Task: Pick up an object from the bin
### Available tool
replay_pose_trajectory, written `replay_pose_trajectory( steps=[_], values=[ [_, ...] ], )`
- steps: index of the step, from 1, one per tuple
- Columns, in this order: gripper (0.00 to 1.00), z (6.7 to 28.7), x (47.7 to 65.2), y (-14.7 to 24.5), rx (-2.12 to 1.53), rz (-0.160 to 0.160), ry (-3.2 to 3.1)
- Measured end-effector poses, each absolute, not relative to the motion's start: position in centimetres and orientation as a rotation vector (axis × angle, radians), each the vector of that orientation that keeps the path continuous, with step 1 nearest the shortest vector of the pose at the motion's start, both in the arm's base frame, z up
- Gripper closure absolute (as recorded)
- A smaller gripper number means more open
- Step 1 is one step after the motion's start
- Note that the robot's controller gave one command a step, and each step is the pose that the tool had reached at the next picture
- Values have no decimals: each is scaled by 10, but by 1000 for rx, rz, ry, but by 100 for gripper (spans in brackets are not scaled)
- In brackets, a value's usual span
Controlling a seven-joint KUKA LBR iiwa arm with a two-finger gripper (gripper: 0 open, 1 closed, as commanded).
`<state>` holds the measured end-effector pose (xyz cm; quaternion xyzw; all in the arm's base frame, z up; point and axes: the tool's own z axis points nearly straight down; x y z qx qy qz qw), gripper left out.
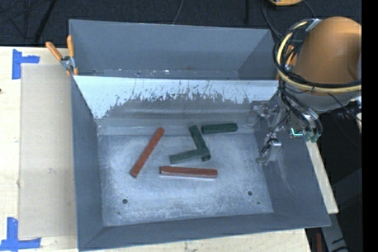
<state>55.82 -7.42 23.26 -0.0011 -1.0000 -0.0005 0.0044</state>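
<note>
Camera view, and the arm [298, 118] comes in from the right, bent over the bin's [177, 56] right-hand edge, its big orange cover [331, 50] riding high above the rim with cables [284, 59] looped round its left side. Below that the wrist drops steeply, and the end effector [267, 150] hangs low inside the bin, close against the right wall and over bare grey floor. It's a dark tangle of metal and wire down there; whether the end effector is apart or together, I cannot tell, and nothing can be made out in its grip.

Now the pickings, all in the middle of the bin floor. Nearest is a dark green bar [220, 127] lying level, off to the end effector's left, with open floor between the two. Just beside it a second green bar [198, 140] slants downward and meets a third green bar [184, 157] at its lower end; which one lies on top is hard to read. Below them a red-brown bar [188, 172] lies flat, and further left a second red-brown bar [146, 152] runs diagonally.

The cover hides the arm's upper joints and the bin's far right corner.
</note>
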Motion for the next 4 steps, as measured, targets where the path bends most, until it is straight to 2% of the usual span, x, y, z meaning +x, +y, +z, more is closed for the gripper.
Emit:
replay_pose_trajectory(
  steps=[1, 2, 3, 4],
  values=[
    [0, 117, 571, -10, 50, -4, -3132],
    [0, 66, 537, 37, -20, -4, -3133],
    [100, 69, 540, 34, -21, 0, -3140],
    [100, 215, 538, 24, 114, 1, -3148]
  ],
)
